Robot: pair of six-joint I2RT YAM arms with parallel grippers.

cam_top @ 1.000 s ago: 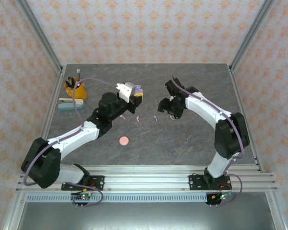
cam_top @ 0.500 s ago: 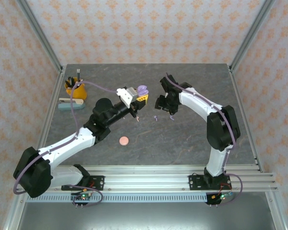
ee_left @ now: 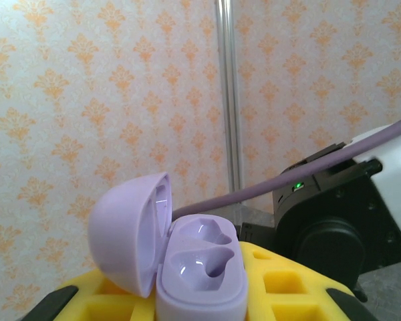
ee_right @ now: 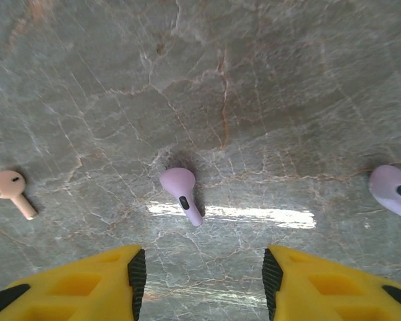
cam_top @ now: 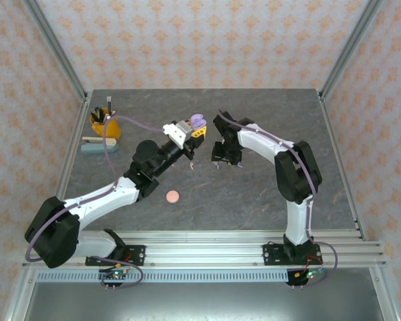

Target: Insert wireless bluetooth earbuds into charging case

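Note:
My left gripper (cam_top: 194, 132) is shut on a lilac charging case (ee_left: 202, 267), held up above the table with its lid (ee_left: 130, 231) swung open to the left. Both wells in the case are empty. My right gripper (ee_right: 204, 281) hovers low over the table, open, with nothing between its yellow fingers (ee_right: 87, 284). Just ahead of its jaws a lilac earbud (ee_right: 180, 187) lies on the stone surface. A pale pink earbud (ee_right: 10, 187) lies to its left, and another lilac earbud (ee_right: 394, 188) sits at the right edge. From above, the right gripper (cam_top: 222, 158) stands over the lilac earbud (cam_top: 216, 164).
A round pink case (cam_top: 172, 196) lies shut on the table nearer the arms. A yellow cup of pens (cam_top: 104, 124) and a teal stapler (cam_top: 99, 144) stand at the far left. The pink earbud (cam_top: 191, 164) lies below the left gripper.
My right gripper has swung left and come down over the lilac earbud, its jaws narrowing. My left arm has shifted the open case slightly right and up.

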